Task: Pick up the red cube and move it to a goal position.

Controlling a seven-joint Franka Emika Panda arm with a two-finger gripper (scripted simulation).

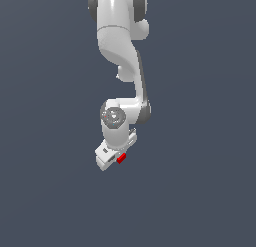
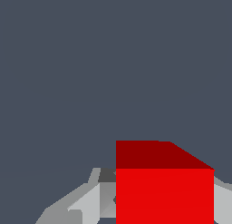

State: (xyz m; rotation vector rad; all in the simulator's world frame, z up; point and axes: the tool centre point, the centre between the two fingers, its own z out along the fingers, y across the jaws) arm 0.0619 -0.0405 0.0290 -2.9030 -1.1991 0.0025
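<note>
The red cube [image 1: 121, 158] is small and bright red. In the exterior view it shows at the lower edge of my white gripper [image 1: 117, 157], mostly in plain view. In the wrist view the red cube [image 2: 164, 196] fills the space between the grey fingers [image 2: 84, 202], with one finger close on each side. The gripper looks shut on the cube. No goal marker shows in either view.
The white arm [image 1: 122, 51] reaches down from the top of the exterior view. Around it there is only a plain dark grey-blue surface [image 1: 200, 141], with no other objects or edges in view.
</note>
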